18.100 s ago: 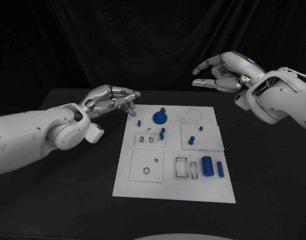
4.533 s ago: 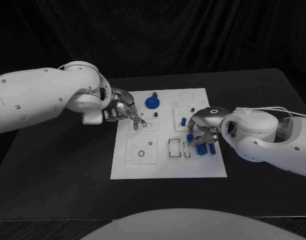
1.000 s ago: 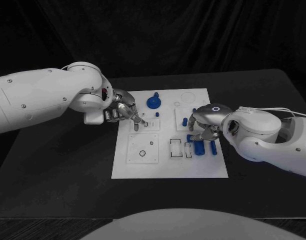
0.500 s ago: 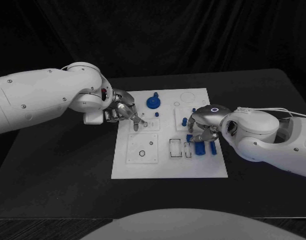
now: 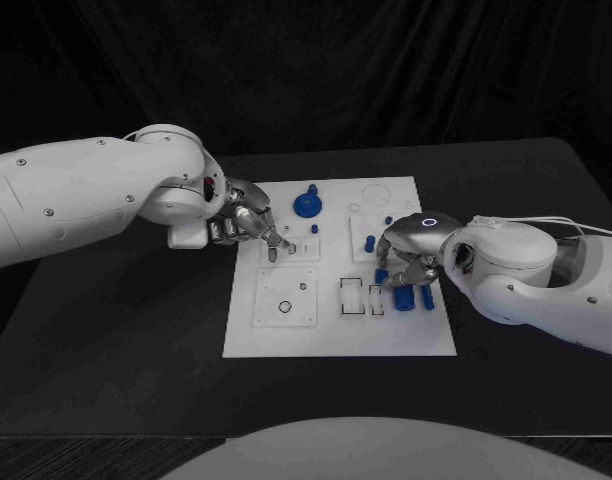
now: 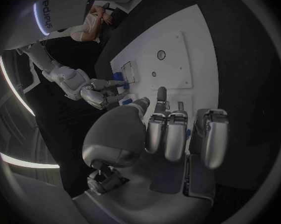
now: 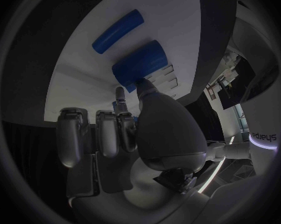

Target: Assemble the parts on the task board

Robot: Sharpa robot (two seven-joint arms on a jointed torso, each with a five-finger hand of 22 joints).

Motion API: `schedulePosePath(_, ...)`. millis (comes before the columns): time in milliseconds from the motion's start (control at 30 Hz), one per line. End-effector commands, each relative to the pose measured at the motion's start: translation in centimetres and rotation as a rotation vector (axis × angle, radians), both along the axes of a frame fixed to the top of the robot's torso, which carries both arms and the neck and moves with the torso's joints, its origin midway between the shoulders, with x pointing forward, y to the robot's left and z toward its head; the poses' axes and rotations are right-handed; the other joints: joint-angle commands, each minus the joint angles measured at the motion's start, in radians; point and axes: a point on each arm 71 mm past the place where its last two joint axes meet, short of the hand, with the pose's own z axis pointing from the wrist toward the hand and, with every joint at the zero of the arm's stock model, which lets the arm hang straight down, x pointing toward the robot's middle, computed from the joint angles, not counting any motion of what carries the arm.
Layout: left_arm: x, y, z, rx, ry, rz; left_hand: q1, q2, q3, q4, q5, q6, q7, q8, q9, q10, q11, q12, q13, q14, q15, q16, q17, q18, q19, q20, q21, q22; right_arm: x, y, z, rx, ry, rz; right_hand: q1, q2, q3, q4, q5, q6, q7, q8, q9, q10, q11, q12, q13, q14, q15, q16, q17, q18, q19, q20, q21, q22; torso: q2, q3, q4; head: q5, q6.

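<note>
The white task board [image 5: 338, 318] lies mid-table. My left hand [image 5: 246, 222] hovers over its left edge, fingers curled and one fingertip down by the slotted block [image 5: 295, 250]. In the left wrist view a blue peg on the board shows past the left hand's fingers. My right hand [image 5: 407, 262] is low over the board's right side. In the right wrist view its thumb tip and one fingertip [image 7: 118, 97] lie at the end of the large blue cylinder [image 7: 140, 62]; whether they grip it is unclear. A slimmer blue cylinder [image 7: 117, 31] lies beside it.
A round blue knob part [image 5: 306, 205] stands near the board's far edge, with small blue pegs [image 5: 368, 241] close by. Two empty rectangular slots [image 5: 349, 295] sit left of the large cylinder [image 5: 400, 298]. Black table [image 5: 119, 340] surrounds the board.
Almost nothing differs over the last second: my right hand has shifted very slightly over the large cylinder. The left hand and the parts stay where they were.
</note>
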Motion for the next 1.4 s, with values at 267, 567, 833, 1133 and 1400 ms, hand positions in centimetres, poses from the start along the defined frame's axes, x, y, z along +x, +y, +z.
schedulePosePath(267, -0.15, -0.29, -0.09, -0.017, 0.012, -0.017, 0.007, 0.006, 0.007, 0.000, 0.005, -0.004, 0.005, -0.006, -0.001, 0.104, 0.008, 0.003, 0.263, 0.102, 0.006, 0.003, 0.263, 0.010, 0.038, 0.007, -0.006, 0.200, -0.08, -0.08, -0.52, -0.023, 0.007, -0.019, 0.006, -0.013, -0.016, 0.007, -0.039, -0.005, -0.001, -0.009, 0.000, 0.106, 0.004, 0.005, 0.263, 0.085, 0.005, -0.003, 0.176, 0.012, 0.067, 0.008, -0.007, 0.237, 0.000, 0.0000, 0.0002, 0.001, 0.000)
schedulePosePath(567, -0.15, -0.27, -0.13, -0.016, 0.014, -0.017, 0.005, 0.012, 0.009, 0.005, 0.009, -0.002, 0.006, -0.010, -0.004, 0.104, 0.008, 0.003, 0.263, 0.102, 0.007, 0.003, 0.263, 0.010, 0.038, 0.008, -0.007, 0.199, -0.18, -0.06, -0.81, 0.014, -0.010, -0.027, 0.024, -0.006, -0.014, 0.012, -0.020, 0.021, -0.007, 0.005, 0.012, 0.106, -0.001, 0.005, 0.263, 0.085, 0.001, -0.003, 0.176, 0.013, 0.066, 0.005, -0.010, 0.236, 0.000, 0.0004, 0.0001, 0.002, 0.000)
schedulePosePath(833, -0.15, -0.26, -0.17, -0.014, 0.016, -0.018, 0.004, 0.015, 0.010, 0.007, 0.013, -0.001, 0.006, -0.012, -0.005, 0.104, 0.009, 0.003, 0.263, 0.102, 0.007, 0.003, 0.263, 0.010, 0.037, 0.008, -0.008, 0.199, -0.22, -0.06, -0.82, 0.042, -0.025, -0.024, 0.111, 0.023, 0.062, -0.054, 0.084, 0.175, -0.060, 0.105, 0.073, 0.106, -0.043, 0.005, 0.263, 0.084, -0.032, -0.005, 0.174, 0.014, 0.063, -0.022, -0.016, 0.234, 0.000, 0.0003, 0.0002, 0.003, 0.000)
schedulePosePath(1133, -0.13, -0.22, -0.23, -0.012, 0.018, -0.017, 0.004, 0.016, 0.011, 0.008, 0.014, 0.000, 0.006, -0.012, -0.006, 0.104, 0.009, 0.003, 0.263, 0.102, 0.007, 0.003, 0.263, 0.010, 0.037, 0.008, -0.008, 0.199, -0.29, -0.09, -0.66, 0.068, -0.038, -0.014, 0.118, 0.023, 0.104, -0.071, 0.083, 0.207, -0.076, 0.113, 0.088, 0.104, -0.058, 0.004, 0.260, 0.084, -0.047, -0.007, 0.170, 0.016, 0.060, -0.038, -0.022, 0.232, 0.000, 0.0005, 0.0002, 0.004, 0.000)
schedulePosePath(1400, -0.13, -0.22, -0.25, -0.012, 0.019, -0.018, 0.004, 0.016, 0.011, 0.008, 0.015, 0.000, 0.006, -0.013, -0.006, 0.104, 0.009, 0.003, 0.263, 0.102, 0.007, 0.003, 0.263, 0.011, 0.037, 0.008, -0.009, 0.198, -0.47, 0.07, -0.29, 0.109, -0.060, 0.005, 0.116, 0.020, 0.129, -0.079, 0.054, 0.219, -0.077, 0.104, 0.092, 0.104, -0.059, 0.004, 0.259, 0.084, -0.049, -0.006, 0.173, 0.016, 0.059, -0.042, -0.025, 0.232, 0.000, 0.0005, 0.0000, 0.006, 0.000)
